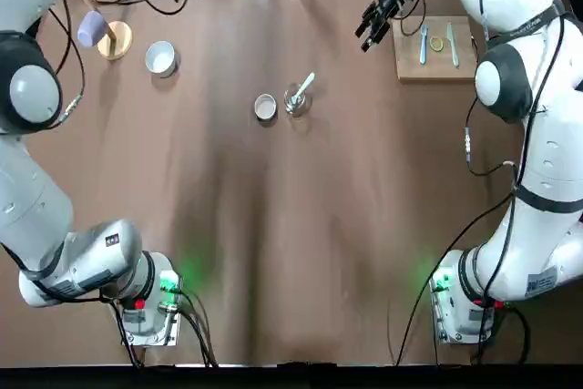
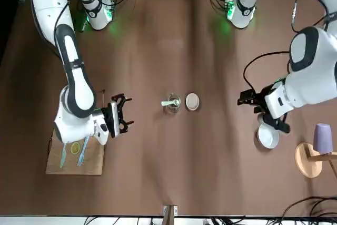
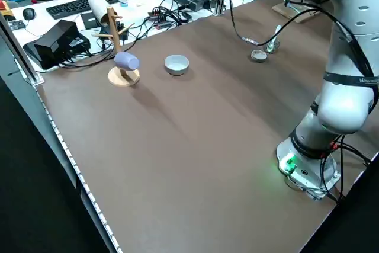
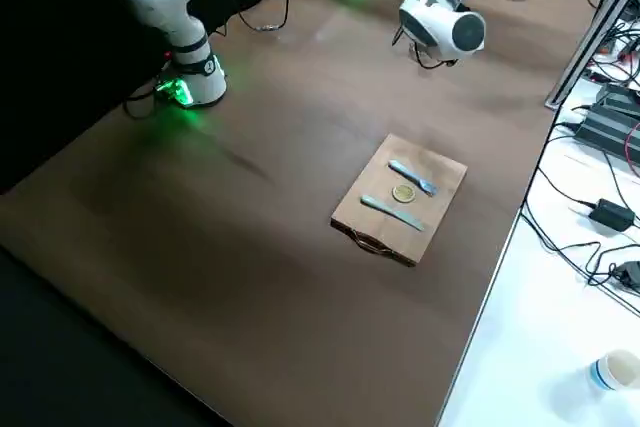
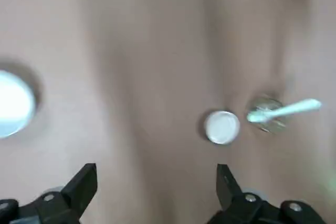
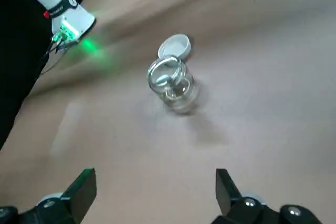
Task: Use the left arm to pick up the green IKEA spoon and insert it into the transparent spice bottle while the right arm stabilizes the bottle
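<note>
1. A wooden mug stand [image 1: 114,40] with a lilac mug [image 1: 91,28] sits near the bench's [image 1: 273,243] far left corner.
2. A white bowl [image 1: 161,57] stands just right of the stand, near the far edge.
3. The left hand [image 2: 251,98] hangs above the bench beside that bowl, well left of the jar. Its fingers [image 5: 81,184] are spread wide and hold nothing.
4. A grey lid [image 1: 265,107] lies mouth-up at mid-bench, toward the far edge, just left of the jar and apart from it.
5. The jar [image 1: 295,100] stands upright beside the lid, with no hand touching it.
6. The spoon [image 1: 302,88] is in the jar: its bowl end is down inside the glass, and its handle leans out over the rim toward the far right corner.
7. The right hand [image 1: 375,17] is raised near the far edge, between the jar and the wooden board, well apart from the jar. Its fingers [image 6: 84,190] are spread wide and empty.
8. A wooden board [image 1: 410,66] lies at the bench's far right corner. On it are a light-blue fork [image 1: 424,44], a small yellow ring [image 1: 438,44] and a light-blue knife [image 1: 453,45], side by side.
9. Both arm bases [image 1: 150,302] glow green at the near edge, one toward each near corner.
</note>
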